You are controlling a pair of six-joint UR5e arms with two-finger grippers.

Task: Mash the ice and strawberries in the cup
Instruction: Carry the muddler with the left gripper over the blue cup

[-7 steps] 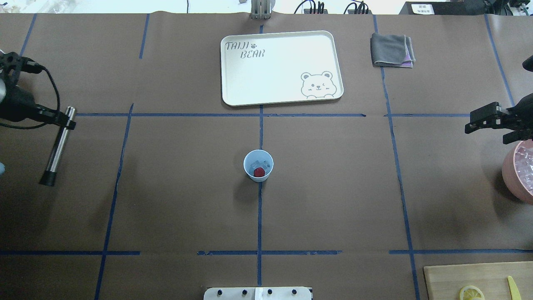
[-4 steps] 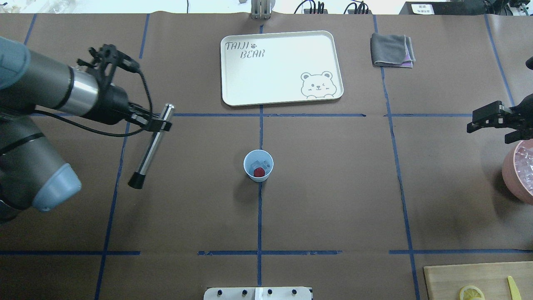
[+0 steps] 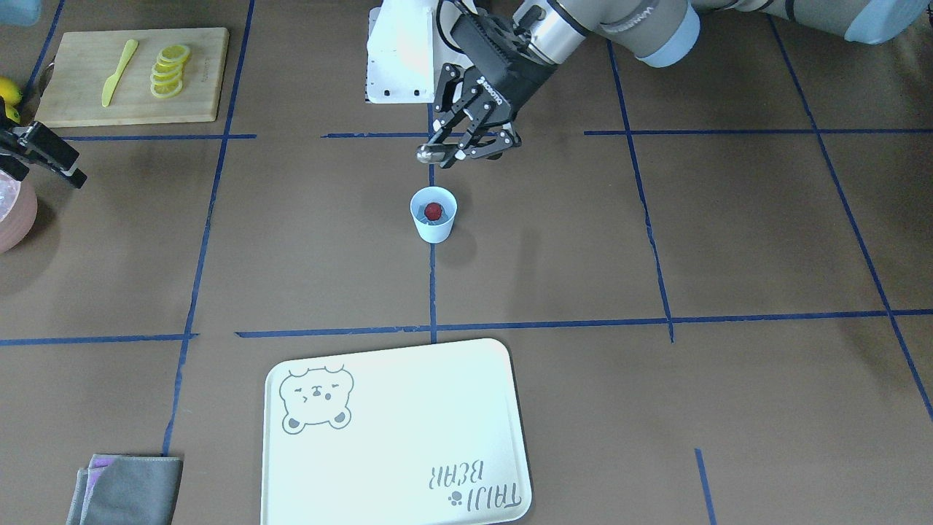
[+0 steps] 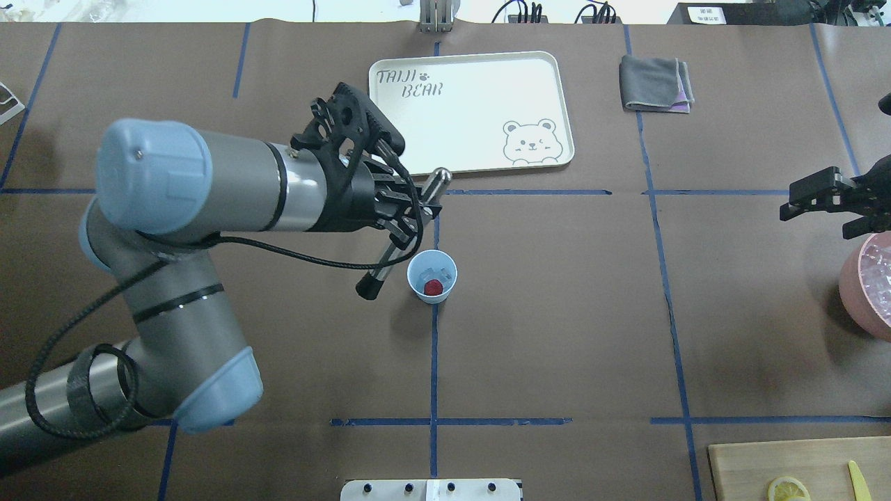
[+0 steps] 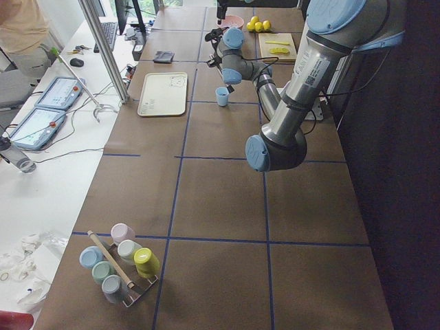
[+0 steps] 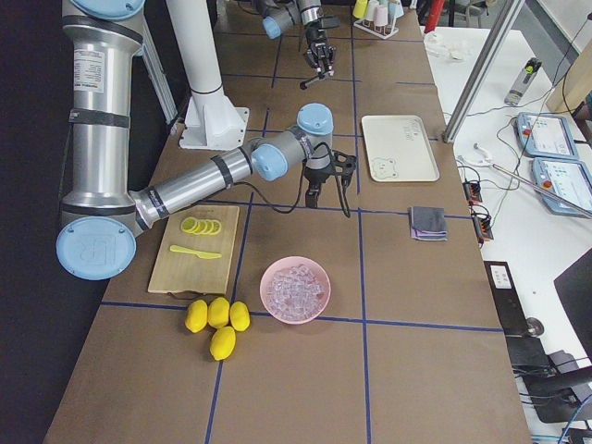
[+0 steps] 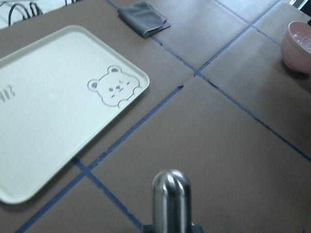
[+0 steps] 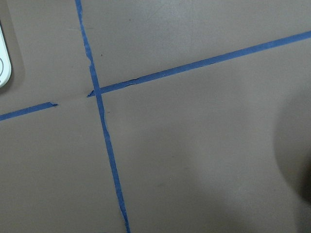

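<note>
Wooden cutting board (image 4: 766,463) is seen at the near right corner of the table (image 4: 557,334), with lemon slices (image 3: 169,69) overlapped in a row on it and a yellow knife (image 3: 119,71) laid beside them. Whole lemons (image 6: 217,319) are grouped just off the board's end.

At table centre the cup (image 3: 433,229) is stood upright on a blue tape line (image 4: 433,362). The strawberry (image 4: 433,287) is seen at the bottom of it. The ice (image 4: 437,268) is made out only faintly, as pale chunks around the berry.

Just beside the cup, on the robot's left, a metal muddler (image 4: 381,268) is held tilted, black tip down and outside the rim, rounded steel top pointed toward the tray. Whether the tip is touching the cup cannot be told. The shaft is clamped around its upper half by the left gripper (image 4: 412,217), fingers closed tight on it.

Far out on the right, a pink bowl (image 4: 850,289) filled with ice cubes (image 6: 294,289) is cut off by the overhead frame edge. Just beyond it the right gripper (image 4: 816,220) is held above the table, jaws parted, nothing gripped.

Farther back, a cream tray (image 4: 473,118) printed with a bear is laid flat. A folded grey cloth (image 4: 654,83) is laid to its right, near the far edge.
</note>
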